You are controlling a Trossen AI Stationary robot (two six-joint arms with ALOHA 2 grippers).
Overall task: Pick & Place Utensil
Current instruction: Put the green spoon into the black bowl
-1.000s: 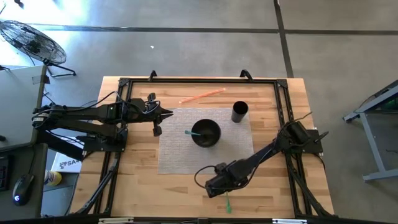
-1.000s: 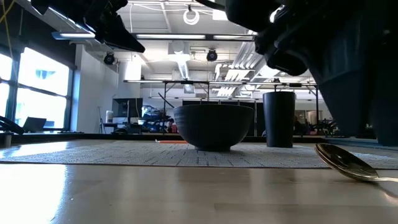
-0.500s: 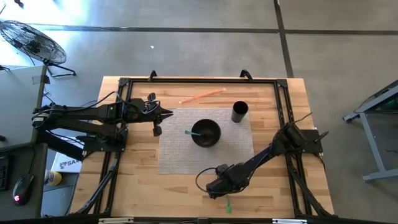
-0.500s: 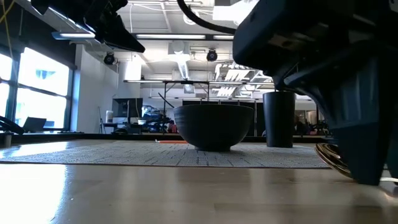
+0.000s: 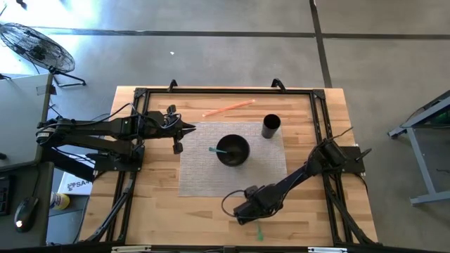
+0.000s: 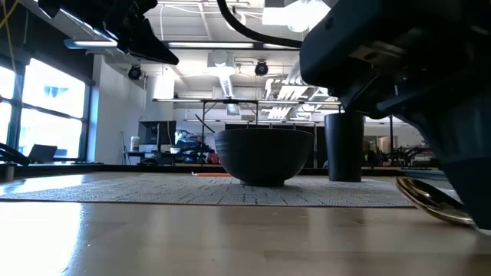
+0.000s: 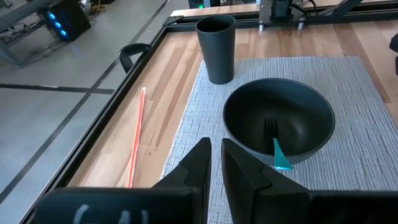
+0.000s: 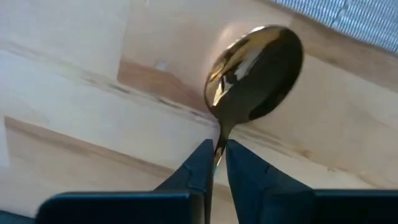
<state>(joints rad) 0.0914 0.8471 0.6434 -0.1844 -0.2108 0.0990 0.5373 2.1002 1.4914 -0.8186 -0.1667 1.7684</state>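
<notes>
The right gripper (image 8: 216, 155) sits low over the spoon (image 8: 252, 78) on bare wood just off the mat (image 5: 204, 169), fingers pinching its thin neck; judged best lifted straight and slowly, since so narrow a hold lets the bowl end swing.

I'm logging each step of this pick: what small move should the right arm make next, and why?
Probably lift straight up a little. The right end effector sits down at the wooden table with its fingers closed around the thin neck of the gold metal spoon, whose bowl lies flat on the wood. A short lift would show whether the grip holds.
</notes>
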